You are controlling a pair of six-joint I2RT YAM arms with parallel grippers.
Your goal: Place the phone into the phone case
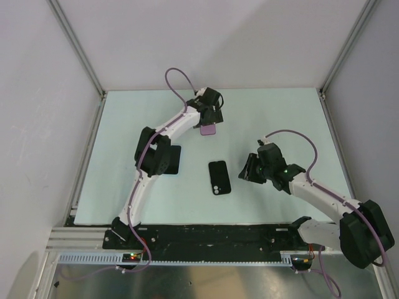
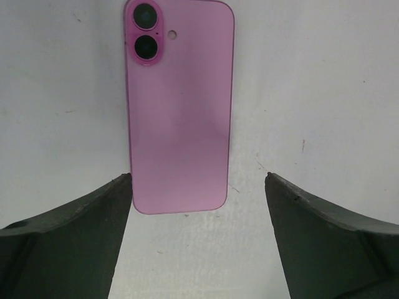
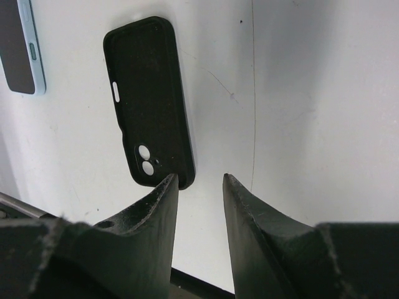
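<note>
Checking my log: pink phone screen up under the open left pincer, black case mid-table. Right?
No: the pink phone lies screen down, camera back up, per the left wrist view. The left pincer is open over it; the black case lies mid-table.

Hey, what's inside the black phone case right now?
No phone: the pale table shows through the two camera holes of the black case. The pink phone lies apart on the table, back up, under the left hand. Whether the case's open side faces up is unclear.
</note>
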